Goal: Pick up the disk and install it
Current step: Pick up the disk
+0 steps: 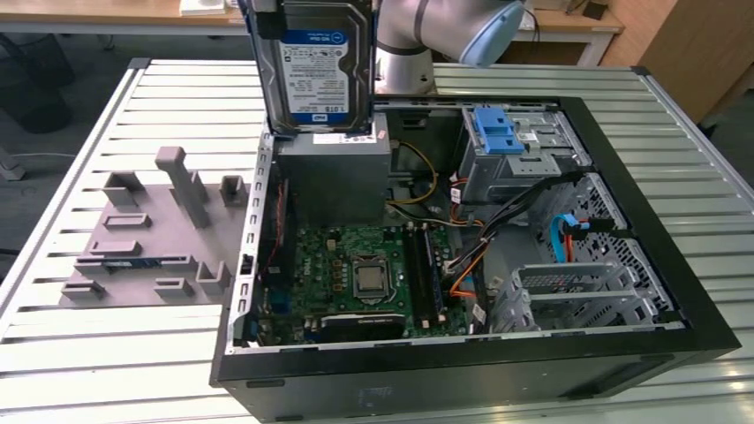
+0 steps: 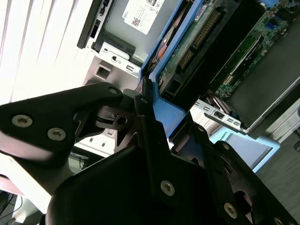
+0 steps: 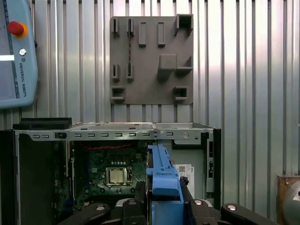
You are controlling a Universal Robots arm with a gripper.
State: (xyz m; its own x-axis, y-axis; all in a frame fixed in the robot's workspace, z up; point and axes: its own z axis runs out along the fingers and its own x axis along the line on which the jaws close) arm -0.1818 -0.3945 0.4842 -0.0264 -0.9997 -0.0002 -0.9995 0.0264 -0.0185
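The disk (image 1: 316,66) is clamped by its blue frame in the closed end effector (image 2: 152,112) and held upright above the open computer case (image 1: 695,327), toward twelve o'clock in the exterior view. Pickup is judged done, installation not yet.

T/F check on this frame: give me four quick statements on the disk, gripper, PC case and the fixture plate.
1. The silver hard drive with a white-and-blue label and blue carrier frame stands upright in the air above the open black computer case. True.
2. The gripper is open and clear of the drive. False: it is shut on the drive, clamping its blue frame.
3. The drive lies flat on the grey moulded fixture plate. False: that plate sits on the slatted table beside the case, on the exterior view's left, without the drive on it.
4. The case is open, with the green motherboard exposed. True.
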